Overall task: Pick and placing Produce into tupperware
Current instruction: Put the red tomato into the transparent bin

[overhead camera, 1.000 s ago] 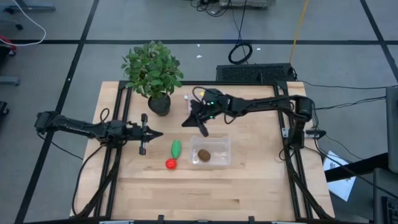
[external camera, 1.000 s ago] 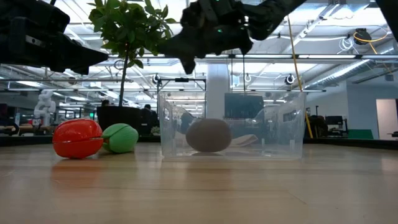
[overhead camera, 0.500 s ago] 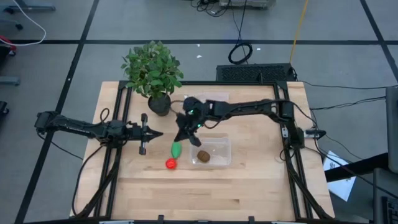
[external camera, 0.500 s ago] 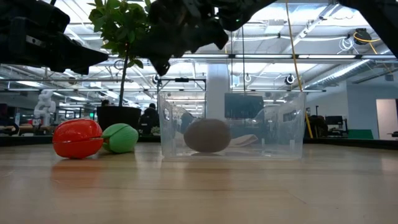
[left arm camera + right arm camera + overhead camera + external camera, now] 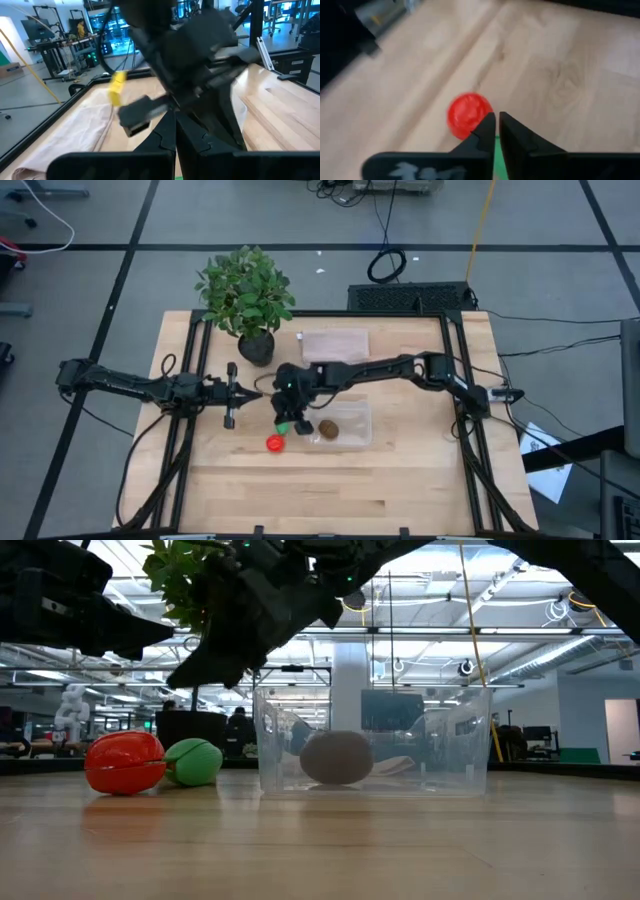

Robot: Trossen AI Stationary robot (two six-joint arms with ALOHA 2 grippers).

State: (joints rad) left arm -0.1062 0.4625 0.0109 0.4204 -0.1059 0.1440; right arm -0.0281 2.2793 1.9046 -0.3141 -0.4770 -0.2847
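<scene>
1. We see that the right gripper has swung from beside the plant pot across the table and now hangs over the green piece, its fingers parted only a sliver and holding nothing.
2. We read this as the approach to the 2nd pick: the brown piece already lies inside the clear container, while the green piece and the red piece wait on the wood just outside it.
3. The jaws look too narrow to take the green piece, so we expect they must open before descending.
4. The red piece sits just beside the green one, so a careless descent could knock it.
5. The left gripper waits nearby, its tips pinched together and empty, near the right arm's path.
6. The potted plant and a pinkish cloth stand at the far side, clear of the work.
</scene>
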